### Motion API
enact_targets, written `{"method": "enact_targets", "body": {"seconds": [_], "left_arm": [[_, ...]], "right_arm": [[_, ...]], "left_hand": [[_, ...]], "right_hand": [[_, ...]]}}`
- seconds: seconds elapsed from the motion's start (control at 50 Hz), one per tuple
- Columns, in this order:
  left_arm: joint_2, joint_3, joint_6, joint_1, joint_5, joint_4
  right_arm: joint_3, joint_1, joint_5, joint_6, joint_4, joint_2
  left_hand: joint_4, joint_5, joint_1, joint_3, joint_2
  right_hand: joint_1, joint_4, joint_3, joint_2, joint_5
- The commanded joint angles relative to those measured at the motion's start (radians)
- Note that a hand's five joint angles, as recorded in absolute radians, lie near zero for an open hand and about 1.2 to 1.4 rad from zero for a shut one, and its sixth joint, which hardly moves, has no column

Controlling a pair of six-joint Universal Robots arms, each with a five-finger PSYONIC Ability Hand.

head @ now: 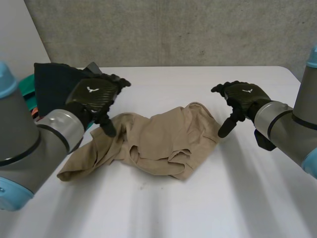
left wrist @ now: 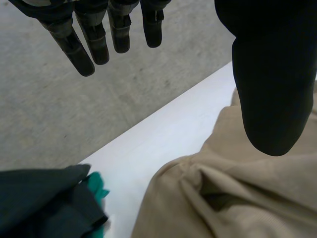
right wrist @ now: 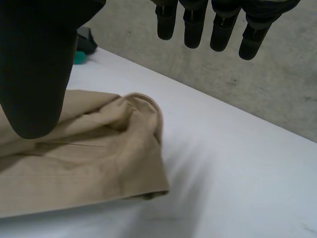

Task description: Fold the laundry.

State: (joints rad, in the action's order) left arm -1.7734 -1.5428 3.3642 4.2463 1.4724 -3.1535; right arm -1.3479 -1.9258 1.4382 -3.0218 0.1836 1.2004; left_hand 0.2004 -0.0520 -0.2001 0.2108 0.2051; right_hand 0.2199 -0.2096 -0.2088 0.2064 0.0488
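A crumpled tan garment (head: 153, 141) lies in the middle of the white table (head: 208, 208). My left hand (head: 94, 96) hovers above its left part, fingers (left wrist: 84, 39) straight and thumb (left wrist: 272, 84) apart, holding nothing. The tan garment (left wrist: 233, 193) lies under that thumb. My right hand (head: 240, 101) hangs just off the garment's right edge, open, thumb pointing down. In the right wrist view the tan garment (right wrist: 84, 158) lies below the thumb (right wrist: 37, 74), while the fingers (right wrist: 218, 25) stand straight against the grey concrete.
A pile of dark and teal clothes (head: 52, 84) sits at the table's far left corner, behind my left hand; the dark clothes (left wrist: 44, 203) lie close to the garment. A grey concrete wall (head: 173, 29) stands behind the table. Bare tabletop lies in front and to the right.
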Motion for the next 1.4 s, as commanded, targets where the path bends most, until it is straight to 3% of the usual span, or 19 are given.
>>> {"method": "enact_targets", "body": {"seconds": [0.02, 0.14, 0.32, 0.4, 0.54, 0.6, 0.68, 0.7, 0.72, 0.84, 0.92, 0.96, 1.08, 1.2, 1.4], "left_arm": [[-0.083, 0.101, 0.004, -0.118, 0.029, 0.003], [-0.210, 0.269, 0.029, -0.195, 0.037, 0.041], [-0.544, 0.634, 0.133, -0.310, 0.046, 0.260], [-0.667, 0.752, 0.187, -0.327, 0.080, 0.343], [-0.725, 0.820, 0.263, -0.327, 0.129, 0.374], [-0.725, 0.817, 0.296, -0.324, 0.128, 0.369], [-0.716, 0.822, 0.334, -0.312, 0.131, 0.351], [-0.713, 0.831, 0.346, -0.301, 0.134, 0.339], [-0.712, 0.840, 0.353, -0.295, 0.135, 0.330], [-0.693, 1.002, 0.419, -0.200, 0.169, 0.195], [-0.638, 1.219, 0.403, -0.071, 0.190, 0.050], [-0.620, 1.277, 0.368, -0.039, 0.177, 0.011], [-0.558, 1.351, 0.111, 0.046, 0.053, -0.043], [-0.505, 1.200, -0.040, 0.087, -0.082, -0.056], [-0.445, 0.701, -0.069, 0.144, -0.193, -0.125]], "right_arm": [[0.065, 0.053, 0.002, -0.011, -0.004, -0.064], [0.183, 0.082, -0.018, -0.077, -0.003, -0.168], [0.537, 0.076, -0.082, -0.242, 0.051, -0.487], [0.683, 0.059, -0.090, -0.282, 0.098, -0.609], [0.845, 0.016, -0.072, -0.276, 0.149, -0.757], [0.868, 0.005, -0.056, -0.264, 0.151, -0.783], [0.891, -0.013, -0.059, -0.249, 0.145, -0.803], [0.901, -0.019, -0.062, -0.244, 0.134, -0.805], [0.911, -0.022, -0.062, -0.241, 0.126, -0.803], [1.042, -0.022, -0.032, -0.210, -0.022, -0.746], [1.090, -0.027, 0.056, -0.154, -0.242, -0.625], [1.070, -0.029, 0.076, -0.131, -0.323, -0.575], [0.903, -0.073, 0.065, -0.060, -0.521, -0.394], [0.680, -0.114, 0.054, -0.017, -0.523, -0.256], [0.274, -0.137, 0.062, 0.058, -0.471, -0.189]], "left_hand": [[-0.026, 0.052, 0.026, -0.036, -0.031], [-0.026, 0.052, 0.026, -0.036, -0.031], [-0.026, 0.052, 0.026, -0.036, -0.031], [0.057, -0.031, -0.057, 0.046, 0.052], [0.110, -0.083, -0.110, 0.099, 0.105], [0.341, -0.315, -0.341, 0.330, 0.336], [1.042, -1.016, -1.042, 1.032, 1.037], [1.194, -1.168, -1.195, 1.184, 1.190], [1.196, -1.170, -1.196, 1.185, 1.191], [1.196, -1.170, -1.196, 1.185, 1.191], [1.196, -1.170, -1.196, 1.185, 1.191], [1.196, -1.170, -1.196, 1.185, 1.191], [1.196, -1.170, -1.196, 1.185, 1.191], [1.196, -1.170, -1.196, 1.185, 1.191], [1.196, -1.170, -1.196, 1.185, 1.191]], "right_hand": [[-0.045, 0.035, 0.034, -0.032, -0.049], [-0.045, 0.035, 0.034, -0.032, -0.049], [-0.045, 0.035, 0.034, -0.032, -0.049], [-0.034, 0.023, 0.023, -0.020, -0.037], [0.043, -0.053, -0.054, 0.056, 0.039], [0.154, -0.164, -0.165, 0.167, 0.150], [0.734, -0.744, -0.745, 0.747, 0.730], [1.125, -1.135, -1.136, 1.139, 1.122], [1.176, -1.186, -1.187, 1.189, 1.172], [1.176, -1.187, -1.187, 1.190, 1.173], [1.176, -1.187, -1.187, 1.190, 1.173], [1.176, -1.187, -1.187, 1.190, 1.173], [1.176, -1.187, -1.187, 1.190, 1.173], [1.176, -1.187, -1.187, 1.190, 1.173], [1.176, -1.187, -1.187, 1.190, 1.173]]}}
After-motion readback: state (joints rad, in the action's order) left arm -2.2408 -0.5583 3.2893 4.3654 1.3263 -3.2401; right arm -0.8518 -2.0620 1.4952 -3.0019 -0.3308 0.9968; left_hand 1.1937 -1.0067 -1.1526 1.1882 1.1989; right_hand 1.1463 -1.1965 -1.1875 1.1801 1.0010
